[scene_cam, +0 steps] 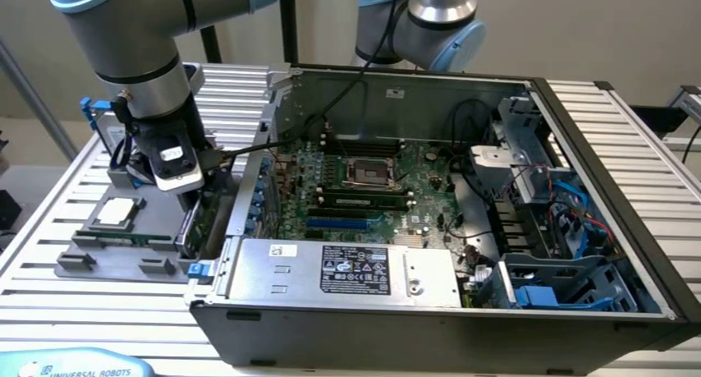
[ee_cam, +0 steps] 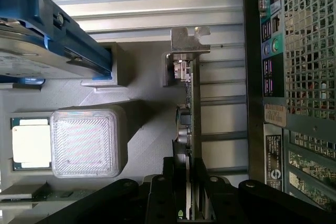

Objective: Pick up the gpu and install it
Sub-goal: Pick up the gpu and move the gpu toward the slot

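Gripper [ee_cam: 188,182] clamped on gpu [ee_cam: 193,103] per wrist cam, ext view puts it beside pc case [scene_cam: 416,340]

1. robotics lab or test cell, not a home or a shop.
2. grey-and-blue industrial robot arm [scene_cam: 137,57] over a worktop [scene_cam: 66,299] of ribbed aluminium slats, with a second arm [scene_cam: 438,20] behind.
3. "universal robots" lettering on a blue cap [scene_cam: 71,367] at the near edge.
4. opened pc case [scene_cam: 438,319] on the slats, motherboard [scene_cam: 362,180] laid bare.
5. loose parts, a gpu [ee_cam: 193,103] on edge and a processor [scene_cam: 117,213], at a grey moulded fixture [scene_cam: 110,266].
6. plain pale wall [scene_cam: 570,32] behind.
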